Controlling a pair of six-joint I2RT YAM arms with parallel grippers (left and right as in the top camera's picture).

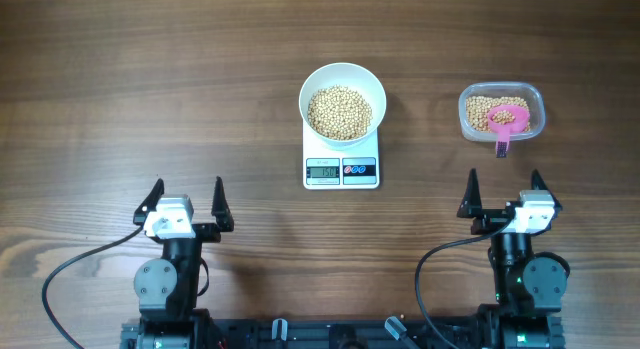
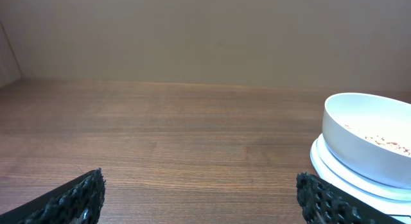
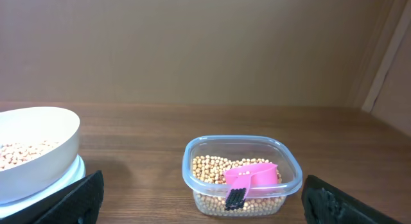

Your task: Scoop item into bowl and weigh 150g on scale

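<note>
Wooden bench (image 1: 150, 89): bowl (image 1: 344, 69) of beans (image 1: 339, 113) on scale (image 1: 342, 172), scoop (image 1: 503, 119) in tub (image 1: 466, 109). Fingers of left gripper (image 1: 189, 184) and right gripper (image 1: 504, 177) spread, empty. Likely final check: confirm reading.

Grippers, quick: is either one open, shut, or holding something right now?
Left gripper: open, fingers spread wide, holding nothing.
Right gripper: open, fingers spread wide, holding nothing.

The left gripper (image 1: 188, 185) and right gripper (image 1: 504, 176) have black pointed fingers (image 1: 218, 201) and white wrist blocks (image 1: 168, 218); thin black cables (image 1: 75, 257) curve away.
</note>
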